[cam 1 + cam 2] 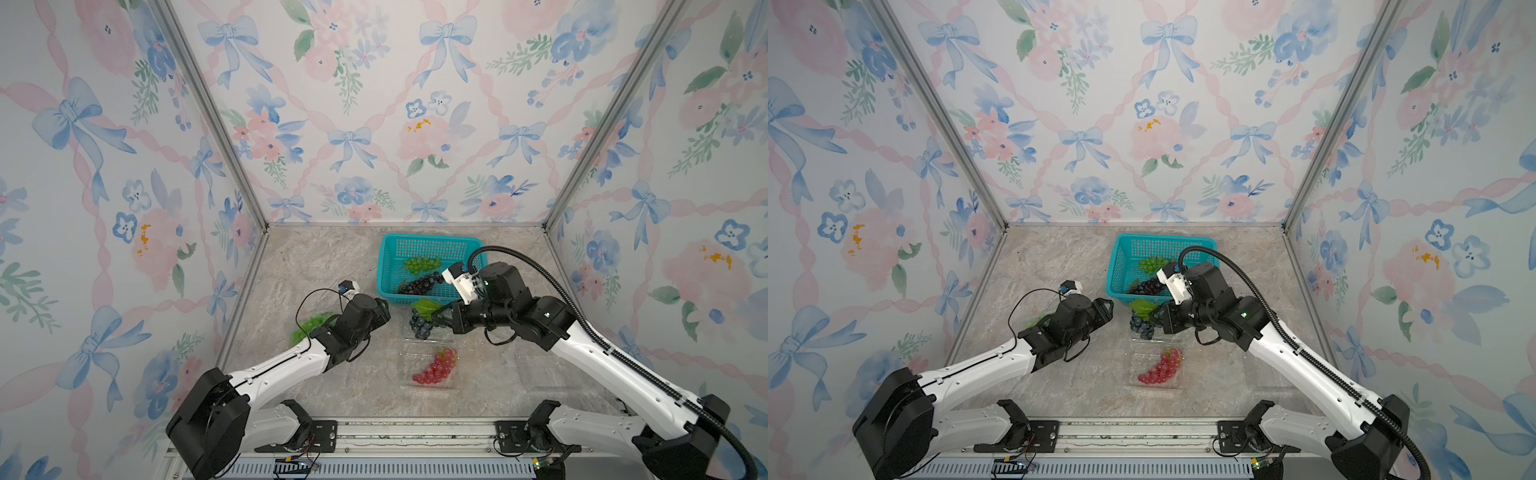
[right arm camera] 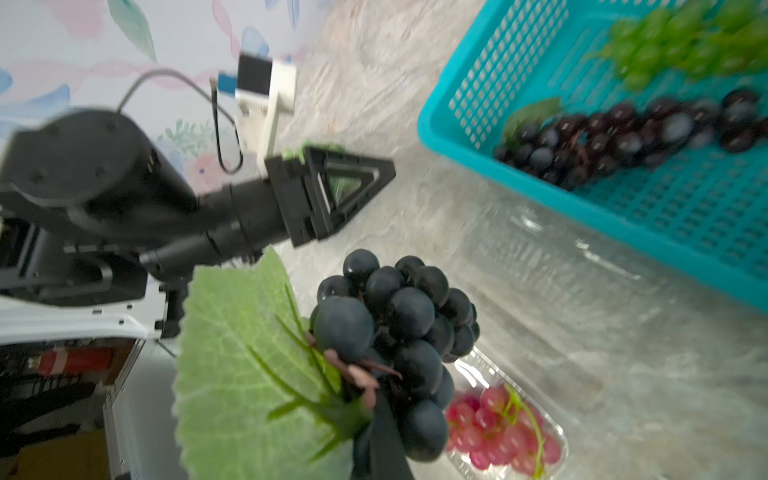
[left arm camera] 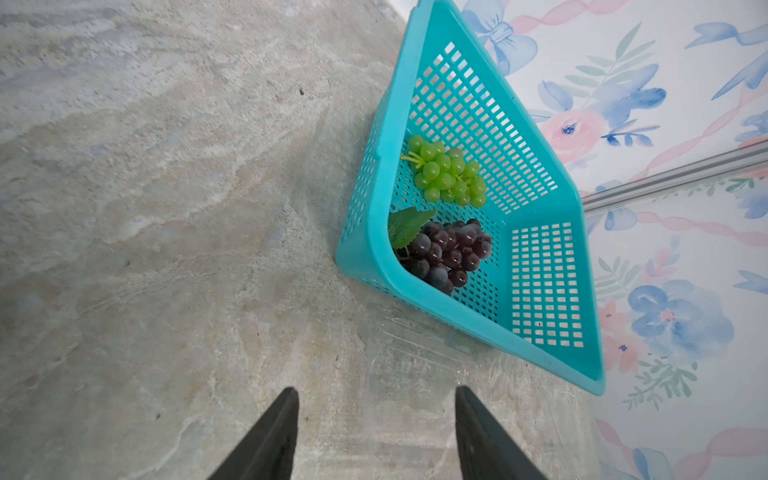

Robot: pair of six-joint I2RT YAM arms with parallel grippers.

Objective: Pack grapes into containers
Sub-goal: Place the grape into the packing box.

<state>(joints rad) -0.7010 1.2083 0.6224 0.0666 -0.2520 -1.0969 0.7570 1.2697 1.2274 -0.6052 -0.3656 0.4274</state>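
Between the pinched-together jaws of the right claw [image 1: 441, 319] sits the thin stem of a leafy blue-black plastic grape bunch [image 1: 420, 326]. It hangs just above a clear shallow plastic clamshell container [image 3: 415, 357] on the marble-look bench [image 1: 311, 257], beside the teal perforated basket [image 1: 388, 266]. The bunch looks light and floppy with smooth, likely slippery berries, so the stem seems the sound place to hold. The left claw [image 3: 376, 390] stands about half open and empty, and its arm hides most of a green bunch [image 1: 309, 326], whose container I cannot quite make out.
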